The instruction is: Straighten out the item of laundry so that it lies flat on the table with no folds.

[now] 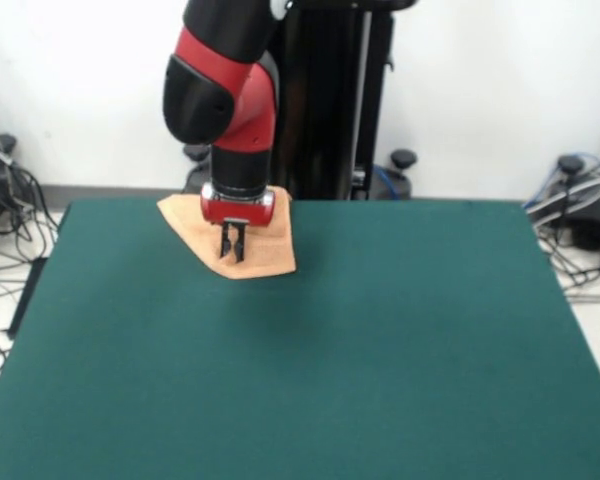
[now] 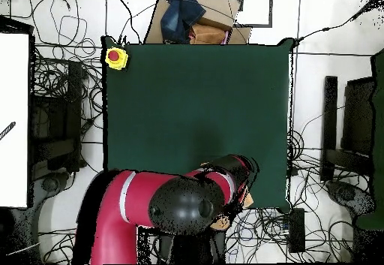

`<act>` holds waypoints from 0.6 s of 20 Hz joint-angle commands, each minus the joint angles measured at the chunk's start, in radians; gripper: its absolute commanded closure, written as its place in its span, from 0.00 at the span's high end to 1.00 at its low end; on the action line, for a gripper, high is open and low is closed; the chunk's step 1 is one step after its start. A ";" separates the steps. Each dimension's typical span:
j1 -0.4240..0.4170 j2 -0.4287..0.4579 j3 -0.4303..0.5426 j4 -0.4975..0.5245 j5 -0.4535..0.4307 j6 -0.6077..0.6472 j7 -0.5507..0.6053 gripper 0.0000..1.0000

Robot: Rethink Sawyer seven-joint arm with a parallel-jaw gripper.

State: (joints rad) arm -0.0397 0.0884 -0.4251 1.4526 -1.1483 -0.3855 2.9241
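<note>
The light orange-tan towel (image 1: 262, 250) lies bunched and folded at the table's (image 1: 340, 360) far edge, left of centre, close to the pedestal. My gripper (image 1: 231, 244) points straight down over the towel's middle, with its jaws close together and the tips at the cloth. I cannot tell whether any cloth is pinched. In the overhead view the red arm (image 2: 150, 202) covers the gripper and almost all of the towel. Only small tan bits of the towel (image 2: 247, 200) show at the table's (image 2: 195, 97) bottom right edge.
A yellow box with a red button (image 2: 115, 57) sits on the table's top left corner in the overhead view. A cardboard box with blue cloth (image 2: 195, 18) stands beyond the table's top edge. Cables lie on the floor around the table.
</note>
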 commanded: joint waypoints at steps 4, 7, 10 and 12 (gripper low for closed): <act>-0.002 0.051 0.127 -0.267 0.051 0.175 -0.060 0.00; -0.013 0.024 0.174 -0.272 -0.005 0.220 -0.049 0.00; -0.037 -0.043 0.279 -0.225 -0.134 0.281 -0.014 0.00; -0.075 -0.106 0.371 -0.173 -0.177 0.360 -0.066 0.00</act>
State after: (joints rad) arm -0.0518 0.0623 -0.3865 1.4500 -1.2201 -0.3335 2.9241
